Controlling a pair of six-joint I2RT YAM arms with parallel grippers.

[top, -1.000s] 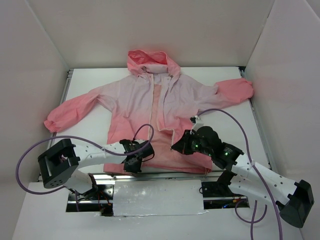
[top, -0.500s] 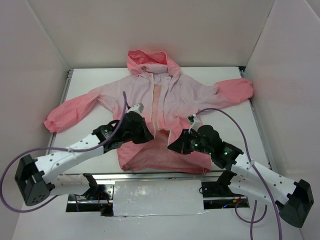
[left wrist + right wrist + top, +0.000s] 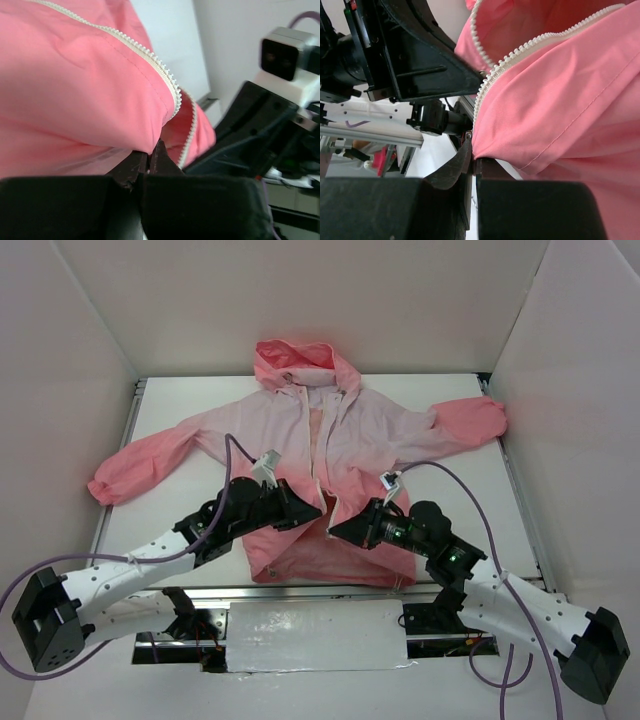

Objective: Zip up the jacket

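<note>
The pink jacket (image 3: 360,440) lies open on the white table, hood at the back, coral hem near the arms. Its white zipper (image 3: 322,455) runs down the front, unzipped. My left gripper (image 3: 318,508) is shut on the jacket's left front panel near the hem and lifts it; the fabric (image 3: 75,100) and zipper teeth (image 3: 167,82) fill the left wrist view. My right gripper (image 3: 335,530) is shut on the right front panel's lower edge (image 3: 560,105), beside its zipper teeth (image 3: 492,80). The two grippers sit close together over the lower front. The zipper slider is hidden.
White walls enclose the table on the left, back and right. A metal rail (image 3: 300,592) runs along the near edge by the arm bases. Purple cables (image 3: 470,490) loop from both arms. The left sleeve (image 3: 130,475) and right sleeve (image 3: 470,420) spread outward.
My left arm swung from the hem's left corner toward the middle, pulling the left panel with it. My right gripper shifted slightly left. The hem bunched up.
</note>
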